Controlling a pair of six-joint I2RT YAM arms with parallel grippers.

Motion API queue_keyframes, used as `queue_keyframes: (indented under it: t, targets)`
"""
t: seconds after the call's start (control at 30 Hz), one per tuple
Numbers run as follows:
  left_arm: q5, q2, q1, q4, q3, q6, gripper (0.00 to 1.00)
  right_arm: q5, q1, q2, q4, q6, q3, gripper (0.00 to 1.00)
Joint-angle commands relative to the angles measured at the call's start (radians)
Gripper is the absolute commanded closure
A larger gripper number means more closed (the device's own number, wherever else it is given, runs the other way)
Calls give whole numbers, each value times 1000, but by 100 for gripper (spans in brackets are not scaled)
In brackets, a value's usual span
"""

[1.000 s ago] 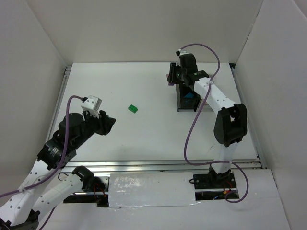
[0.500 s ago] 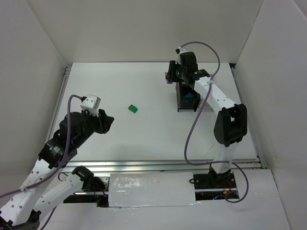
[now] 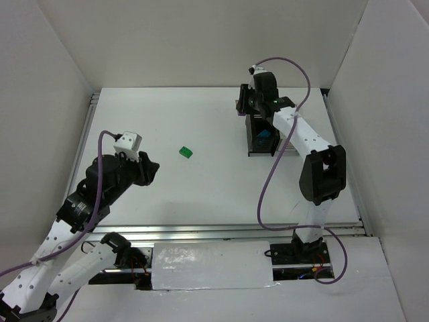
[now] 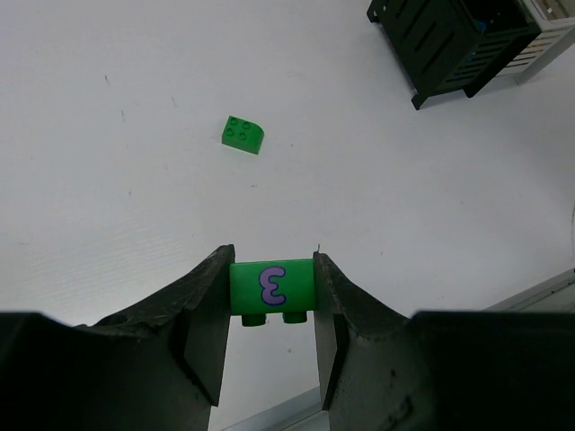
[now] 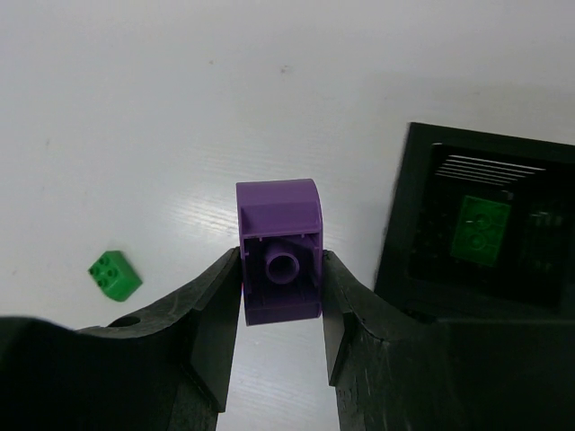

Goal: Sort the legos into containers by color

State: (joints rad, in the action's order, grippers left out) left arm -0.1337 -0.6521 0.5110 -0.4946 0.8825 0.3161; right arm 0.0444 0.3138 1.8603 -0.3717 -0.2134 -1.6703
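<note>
Binned green lego [image 5: 481, 229] in black bin [image 5: 400, 242]. Right gripper [image 5: 280, 274] pinches purple lego [image 5: 279, 224]; left gripper [image 4: 271, 296] pinches marked green lego [image 4: 271, 284]. Loose green lego [image 4: 243, 135] unsorted, mid-tabletop [image 4: 404, 224].

1. On the white table [image 3: 201, 194], seen from above, the block of black and white slotted plastic bins [image 3: 263, 137] sits at 2 o'clock of the middle.
2. A loose green plastic brick [image 3: 186, 152] lies at 9 o'clock of the middle, well apart from the bins.
3. The left gripper [image 3: 153, 169] is at 8 o'clock of it, with a green plastic brick with a purple mark [image 4: 272, 287] between its fingers.
4. The right gripper [image 3: 241, 107] is at 11 o'clock of the bins, with a purple plastic brick [image 5: 279, 251] between its fingers.
5. A third green plastic brick [image 5: 482, 230] lies inside a black slotted bin [image 5: 402, 233].
</note>
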Motion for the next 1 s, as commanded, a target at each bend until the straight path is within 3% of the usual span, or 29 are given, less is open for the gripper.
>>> queue_keyframes:
  t: [0.0,0.4,0.57,0.97]
  targets:
    - [5,19,-6,42,3,-11,100,-92,-67,-26,4,35,-32,100]
    - [19,58,-6,47,-1,-12,100,-366,-251,-26,42,48,-11,100]
    - [23,66,-6,53,-4,-12,100,-368,-306,-18,34,49,-8,100]
    - [26,58,-8,54,1,-14,100,-336,-306,-29,19,32,1,100]
